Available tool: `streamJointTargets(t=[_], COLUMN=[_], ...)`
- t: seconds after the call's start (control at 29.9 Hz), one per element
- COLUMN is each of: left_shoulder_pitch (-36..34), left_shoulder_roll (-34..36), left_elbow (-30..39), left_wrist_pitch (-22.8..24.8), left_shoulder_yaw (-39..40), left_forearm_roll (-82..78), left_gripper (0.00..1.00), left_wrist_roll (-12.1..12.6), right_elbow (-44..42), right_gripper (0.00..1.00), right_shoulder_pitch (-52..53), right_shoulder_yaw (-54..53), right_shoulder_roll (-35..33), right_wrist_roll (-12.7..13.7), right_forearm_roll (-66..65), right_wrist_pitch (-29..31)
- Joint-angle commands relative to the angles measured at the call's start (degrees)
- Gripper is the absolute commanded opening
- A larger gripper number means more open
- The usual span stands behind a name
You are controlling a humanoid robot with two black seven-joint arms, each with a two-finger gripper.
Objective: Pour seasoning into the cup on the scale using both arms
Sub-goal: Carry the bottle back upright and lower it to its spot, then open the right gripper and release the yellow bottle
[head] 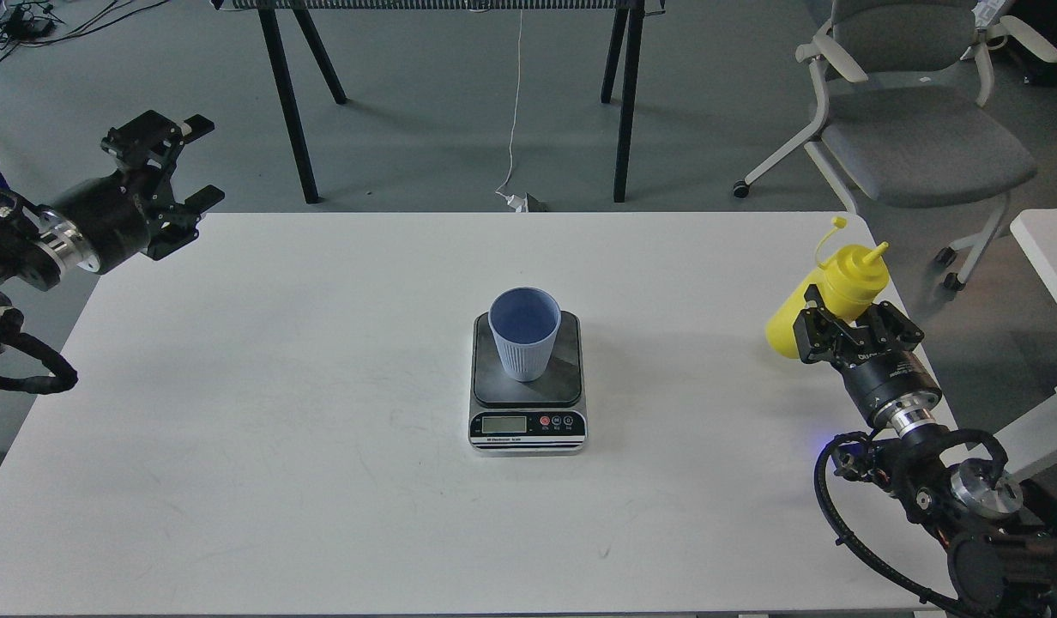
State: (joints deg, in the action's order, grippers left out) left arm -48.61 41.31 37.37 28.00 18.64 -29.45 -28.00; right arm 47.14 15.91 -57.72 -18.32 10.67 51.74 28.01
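**Station inventory: cup on scale, bottle in right claw**

Room: grey floor beyond the white table (237, 429). At the far edge of my view stand the black legs of a second bench (288, 112), a white cable (515, 112) hanging down between them to a plug on the floor. A grey office chair (915, 129) on castors sits at the upper right. A corner of another white surface (1047, 249) shows at the right edge.

Item 1, scale (528, 412): near the middle of the table, display and round buttons facing me, one button red. Dark square platform, silver front.

Item 2, cup (524, 333): light blue, ribbed, upright on the scale's platform, toward its rear half. I see into its open mouth; I cannot tell any contents.

Item 3, seasoning (837, 292): yellow squeeze bottle near the table's right edge, well apart from the scale. It is tilted, nozzle pointing up and to the right, base toward the left. Its small cap stands up on its tether, off the nozzle.

Item 4, right claw (850, 330): clamped around the bottle's body below the shoulder, fingers on either side. The right arm (923, 455) runs down to the lower right corner with its cables looping beside it.

Item 5, left claw (181, 163): at the far left corner of the table, fingers spread apart, holding nothing, well apart from the cup and scale. The left arm (65, 232) enters from the left edge.
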Motion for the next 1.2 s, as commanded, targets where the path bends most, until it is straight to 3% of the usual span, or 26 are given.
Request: streamJointTargets(t=[0.0,0.43,0.57,1.07,1.17], left_shoulder_pitch=[0.0,0.0,0.0,-0.1,-0.1], left_shoulder_roll=[-0.1,-0.1,-0.1,0.4,0.4], left_elbow=[0.1,0.1,0.1,0.1,0.1], left_wrist_pitch=[0.0,0.0,0.0,0.0,0.0], left_shoulder_yaw=[0.0,0.0,0.0,0.0,0.0], left_forearm_roll=[0.0,0.0,0.0,0.0,0.0], left_gripper=[0.99,0.99,0.99,0.99,0.99], left_wrist_roll=[0.0,0.0,0.0,0.0,0.0], right_elbow=[-0.7,-2.2,-2.1,-1.9,-1.8], right_gripper=[0.08,0.12,0.24,0.43,0.52], right_shoulder_pitch=[0.0,-0.3,-0.3,-2.5,-2.9], right_shoulder_yaw=[0.1,0.9,0.9,0.9,0.9], right_shoulder_roll=[1.5,3.3,3.3,3.2,3.0], right_wrist_roll=[0.0,0.1,0.0,0.0,0.0], right_forearm_roll=[-1.9,-4.7,-6.5,-7.2,-7.2], right_wrist_pitch=[0.0,0.0,0.0,0.0,0.0])
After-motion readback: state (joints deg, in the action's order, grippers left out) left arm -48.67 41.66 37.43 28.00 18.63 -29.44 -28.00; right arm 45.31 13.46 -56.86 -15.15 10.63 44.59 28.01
